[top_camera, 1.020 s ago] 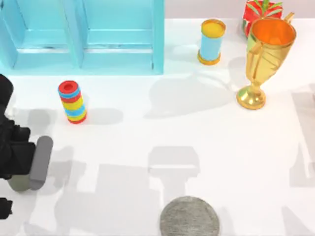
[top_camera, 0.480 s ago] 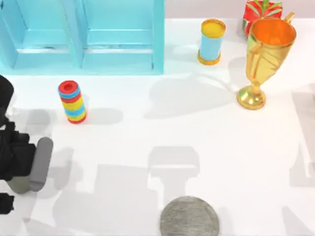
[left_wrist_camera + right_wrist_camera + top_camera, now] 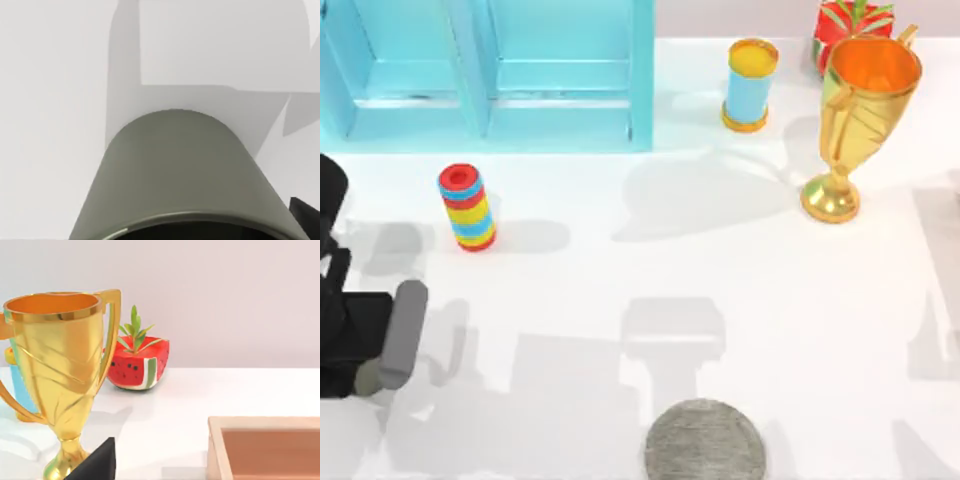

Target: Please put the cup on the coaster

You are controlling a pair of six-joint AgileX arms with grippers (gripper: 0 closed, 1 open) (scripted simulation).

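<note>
The white table [image 3: 620,290] carries the whole scene, and the blue cabinet [image 3: 490,70] at its far left is the biggest thing on it, well away from the left gripper [image 3: 360,345], which sits at the table's left edge. Next in size is the gold trophy [image 3: 855,120], far across the table from that gripper, with a blue cylinder with yellow rims [image 3: 750,85] and a watermelon ornament [image 3: 855,25] near it; the right wrist view also takes in a wooden tray [image 3: 265,447] close by. The right arm is parked off the right side.

The coaster [image 3: 705,440], a mottled grey disc, lies at the near edge, well apart from the left gripper and toward the table's middle. A striped ring stack [image 3: 467,207] stands just beyond the gripper, on the cabinet's side.

The cup [image 3: 402,333] is at the left gripper itself, looming right under the wrist camera. Its grey wall looks pressed between the fingers, so the grasp reads as closed on the cup, though the fingers are largely hidden by the arm's black body.

The likely risk lies in the carry: a hold near the rim could let the cup tilt or slip, and a tilted cup set on the coaster might land half off its edge or topple. A swing too far back could also clip the ring stack.
</note>
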